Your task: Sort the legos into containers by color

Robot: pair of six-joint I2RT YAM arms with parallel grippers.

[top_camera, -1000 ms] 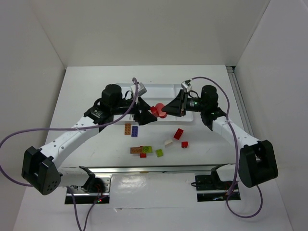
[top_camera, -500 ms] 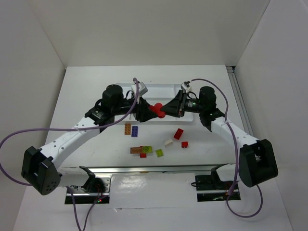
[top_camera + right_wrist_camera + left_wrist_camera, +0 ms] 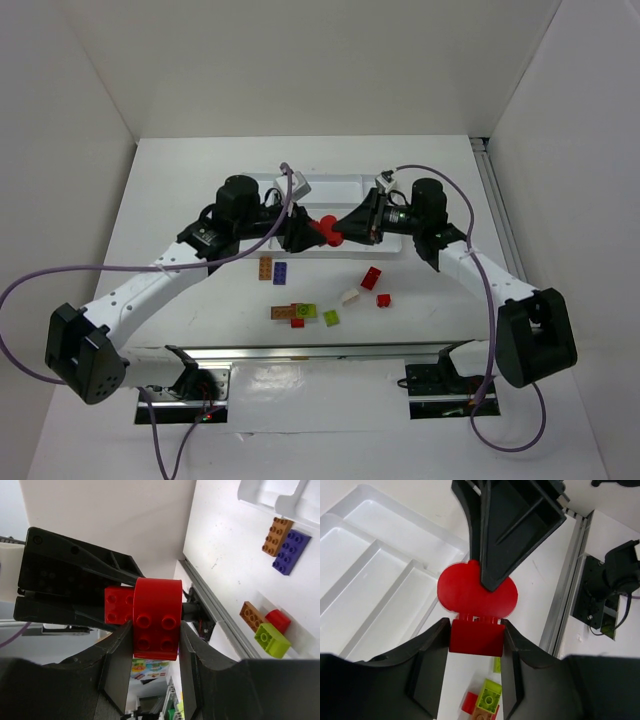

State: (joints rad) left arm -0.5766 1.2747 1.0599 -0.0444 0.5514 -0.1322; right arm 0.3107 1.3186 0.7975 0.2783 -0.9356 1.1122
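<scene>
Meeting in mid-air above the near part of the white tray (image 3: 340, 188), the two arms share one joined red pair. The left fingers (image 3: 427, 655) press against both sides of a small red brick (image 3: 476, 639), and the right fingers (image 3: 116, 650) clamp the round red piece (image 3: 157, 615) stuck to it. Other legos (image 3: 281, 272) lie loose on the surface (image 3: 180, 200), between the tray and the arm bases.

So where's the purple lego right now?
The purple lego lies loose on the table left of centre in the top view, just in front of the tray, beside the orange-brown brick on its left.
</scene>
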